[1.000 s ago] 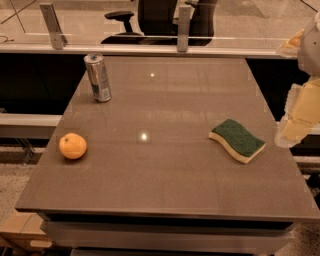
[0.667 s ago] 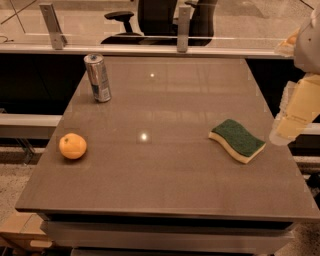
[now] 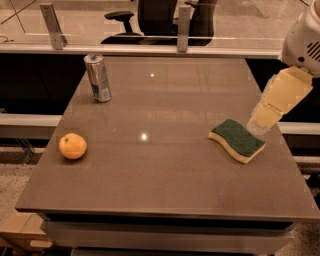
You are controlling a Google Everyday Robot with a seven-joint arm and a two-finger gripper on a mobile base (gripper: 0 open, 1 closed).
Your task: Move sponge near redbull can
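The sponge [image 3: 237, 139], dark green on top with pale yellow foam below and wavy edges, lies flat on the right part of the brown table [image 3: 165, 105]. The redbull can [image 3: 98, 77], slim and silver with blue patches, stands upright at the table's far left. My gripper [image 3: 261, 120] comes down from the upper right on a pale yellow arm and hangs just right of the sponge's far end, well above it. Nothing is visibly in it.
A round orange fruit [image 3: 73, 146] sits near the table's left edge. A glass partition with metal posts [image 3: 183, 22] runs behind the table, with an office chair [image 3: 150, 15] beyond it. A cardboard box [image 3: 20, 229] lies on the floor at the lower left.
My gripper has moved left and slightly down toward the sponge's right end. The sponge, can and orange have not moved.
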